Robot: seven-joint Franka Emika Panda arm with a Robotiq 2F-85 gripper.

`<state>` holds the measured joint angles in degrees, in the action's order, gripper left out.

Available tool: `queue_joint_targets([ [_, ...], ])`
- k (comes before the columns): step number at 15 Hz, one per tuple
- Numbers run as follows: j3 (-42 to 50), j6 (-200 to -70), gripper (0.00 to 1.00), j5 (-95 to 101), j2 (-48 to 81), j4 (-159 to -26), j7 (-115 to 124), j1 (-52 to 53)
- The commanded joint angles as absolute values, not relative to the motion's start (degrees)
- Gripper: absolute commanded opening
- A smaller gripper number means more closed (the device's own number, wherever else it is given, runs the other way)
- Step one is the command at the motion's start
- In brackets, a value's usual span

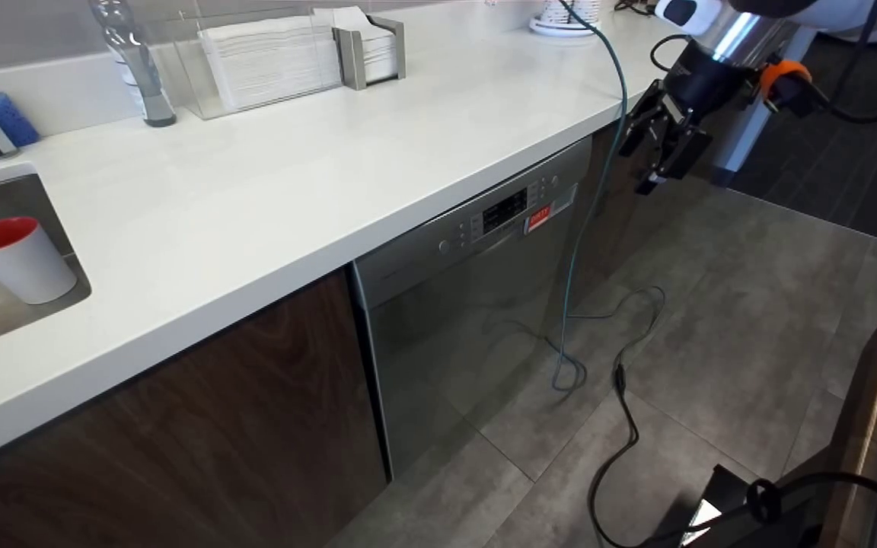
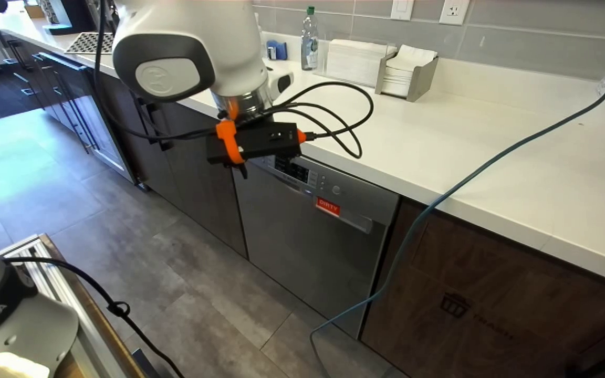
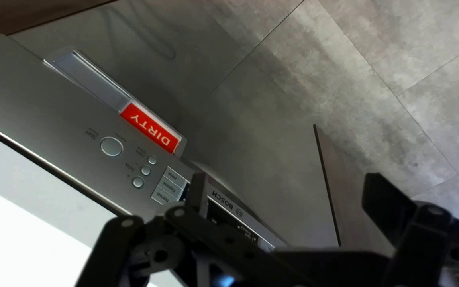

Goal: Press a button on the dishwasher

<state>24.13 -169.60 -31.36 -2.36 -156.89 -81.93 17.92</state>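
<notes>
The grey steel dishwasher (image 1: 469, 342) stands under the counter. It also shows in an exterior view (image 2: 308, 247) and in the wrist view (image 3: 249, 131). Its top strip carries a black display panel (image 1: 505, 211). A round start button (image 3: 111, 146) and several small round buttons (image 3: 146, 170) show clearly in the wrist view, left of the fingers. The start button also shows in an exterior view (image 2: 336, 189). My gripper (image 1: 636, 166) is open and empty, in front of the dishwasher and apart from it. In the wrist view, the left finger of the gripper (image 3: 287, 191) covers part of the display.
The white counter edge (image 1: 271, 293) overhangs the dishwasher. A red DIRTY sign (image 3: 150, 127) sits on the dishwasher front. A teal cable (image 2: 418, 226) hangs over the counter edge to the floor. Dark wooden cabinets (image 2: 470, 273) flank the dishwasher. A napkin holder (image 1: 374, 57) stands on the counter.
</notes>
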Motion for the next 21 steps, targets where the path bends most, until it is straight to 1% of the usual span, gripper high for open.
queue_joint_targets([
  [1, 24.19, -169.48, 1.00, -35.47, -2.06, -156.30, -85.19, 18.44],
  [7, 24.20, -169.41, 1.00, -36.35, -1.84, -155.99, -86.07, 18.50],
  [13, 24.82, -164.23, 1.00, -59.40, 1.92, -150.52, -103.41, 19.79],
  [16, 24.54, -161.19, 1.00, -70.88, 7.19, -147.13, -111.19, 18.54],
  [21, 23.14, -158.31, 1.00, -84.44, 16.44, -141.35, -119.28, 16.43],
])
